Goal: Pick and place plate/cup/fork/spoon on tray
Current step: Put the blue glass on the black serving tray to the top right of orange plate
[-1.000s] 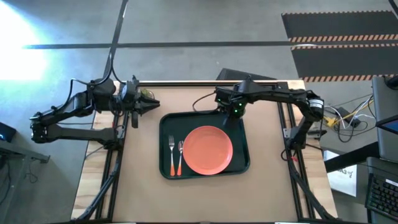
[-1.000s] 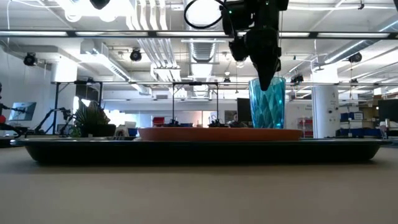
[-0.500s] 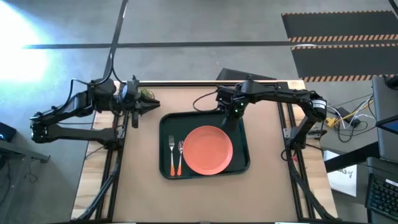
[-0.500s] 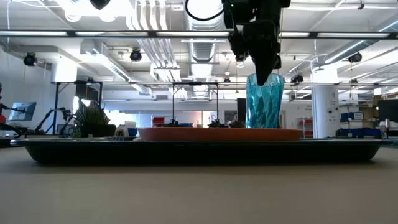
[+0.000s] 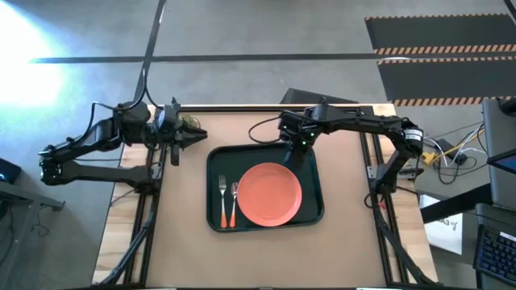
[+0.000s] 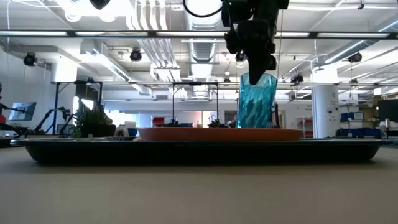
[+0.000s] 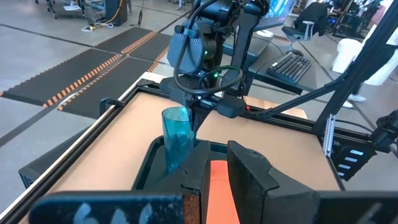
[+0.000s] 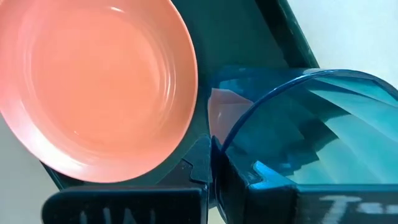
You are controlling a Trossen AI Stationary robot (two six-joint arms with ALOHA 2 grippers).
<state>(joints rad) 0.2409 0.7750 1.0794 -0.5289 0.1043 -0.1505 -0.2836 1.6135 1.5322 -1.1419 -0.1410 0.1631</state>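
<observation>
The teal cup [image 6: 256, 102] hangs tilted under my right gripper [image 6: 258, 65], which is shut on it over the tray's [image 5: 216, 161] far right corner. It also shows in the left wrist view [image 7: 177, 137]. The salmon plate [image 5: 270, 193] lies flat in the tray. The fork [image 5: 222, 197] and the spoon [image 5: 234, 201] lie side by side left of the plate, handles toward the near edge. My left gripper [image 5: 193, 137] waits above the table's far left, left of the tray, with a narrow gap between its fingers. My right gripper pinches the cup's rim [image 8: 227, 146], one finger inside the cup and one outside. The fingers come from above, pointing down. The cup hangs tilted below them. Its base is hidden behind the plate in the low view, so I cannot tell whether it touches the tray.
A small green plant [image 5: 190, 122] stands at the table's far left by my left gripper and also shows in the low view [image 6: 92, 119]. Bare brown table lies in front of the tray and on both sides of it.
My right gripper has moved a little toward the table's left edge with the cup. The cup stood upright a second ago and now leans, its base swung toward the left.
</observation>
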